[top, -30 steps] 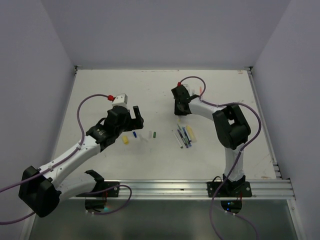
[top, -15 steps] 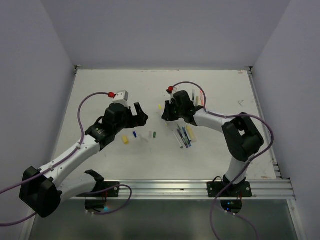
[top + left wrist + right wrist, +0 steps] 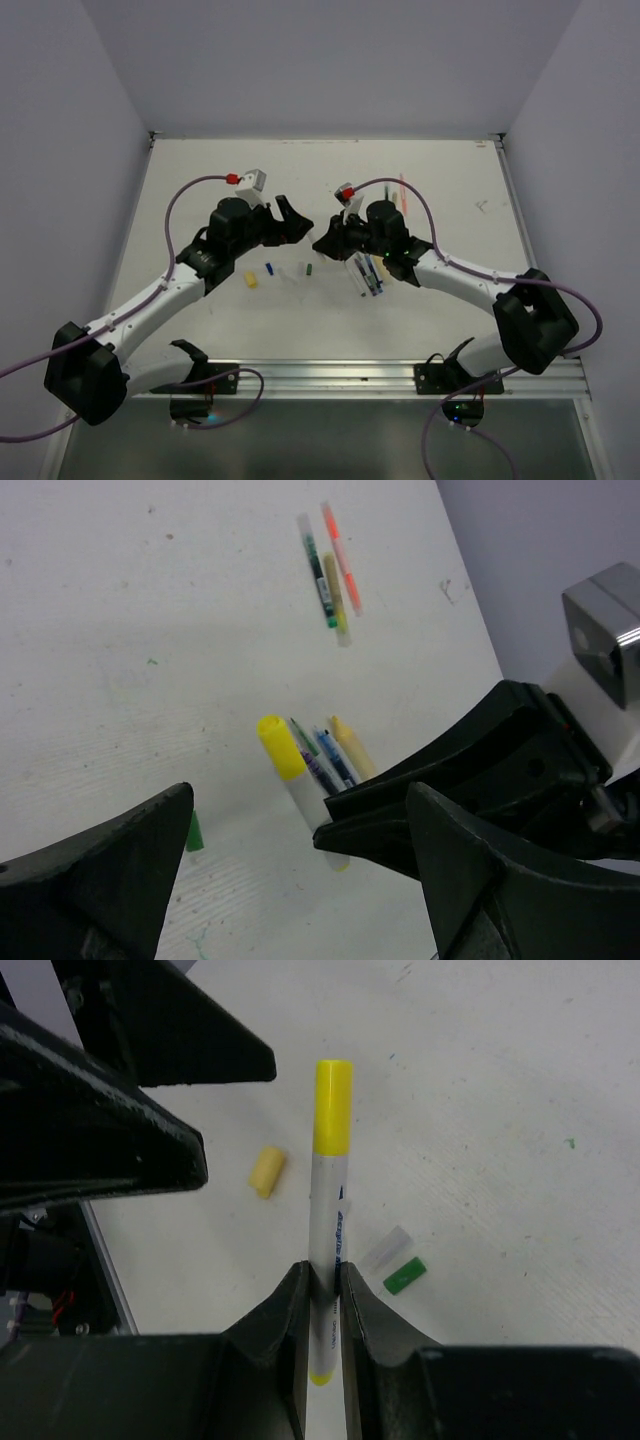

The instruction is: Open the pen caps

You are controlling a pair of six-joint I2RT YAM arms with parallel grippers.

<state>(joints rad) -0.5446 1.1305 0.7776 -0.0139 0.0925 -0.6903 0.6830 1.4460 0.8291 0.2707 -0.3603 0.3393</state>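
Right wrist view settles the grip: the right gripper (image 3: pixel 322 1278) is clamped on the pale barrel of a pen (image 3: pixel 328 1222). It holds low on the barrel, so the yellow cap (image 3: pixel 332 1105) juts free ahead of the fingers. I judge this leaves the cap clear for the other arm to pull.

Left wrist view shows that other half. The left gripper (image 3: pixel 300 810) has its jaws spread wide with nothing in them, and the cap sits framed between the two tips but beyond them. I cannot tell from here how near it is.

Top view gives the layout the wrist cameras lack: both grippers are raised over the middle of the table (image 3: pixel 200 180), nose to nose and near but not touching. The held pen itself is hard to make out there.

- **Loose caps:** the right wrist view shows several (image 3: pixel 266 1171) lying on the table below — one yellow, one clear, one green. That suggests several pens are already done.
- **Pile:** only the left wrist and top views show the pile (image 3: pixel 335 755) of pens under the right arm.
- **Far pens:** the same two views show a few far pens (image 3: pixel 335 575) lying close together towards the back.

The next move likely calls for the left jaws to close squarely on the cap, then a straight pull along the barrel. An off-axis tug could twist the pen in its grip.
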